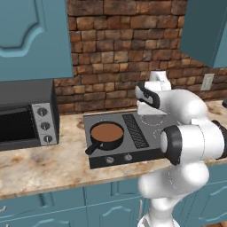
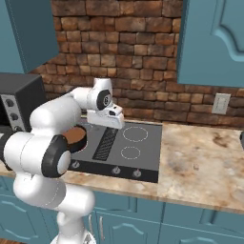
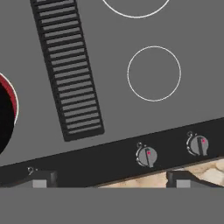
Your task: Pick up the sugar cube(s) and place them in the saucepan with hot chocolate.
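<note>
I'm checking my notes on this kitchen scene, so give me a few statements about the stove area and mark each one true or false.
1. The saucepan holds brown liquid. True.
2. The saucepan sits on the granite counter. False: it sits on the cooktop, on a left burner.
3. A toaster oven stands left of the cooktop. True.
4. The claw is shut on a sugar cube. False: its fingertips stand apart with nothing between them.
5. The wall behind the cooktop is white tile. False: it is a brick wall.

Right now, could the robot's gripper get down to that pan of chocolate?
Probably yes. The gripper hangs over the stove just beside the saucepan, whose top is uncovered, and nothing stands between them.
</note>
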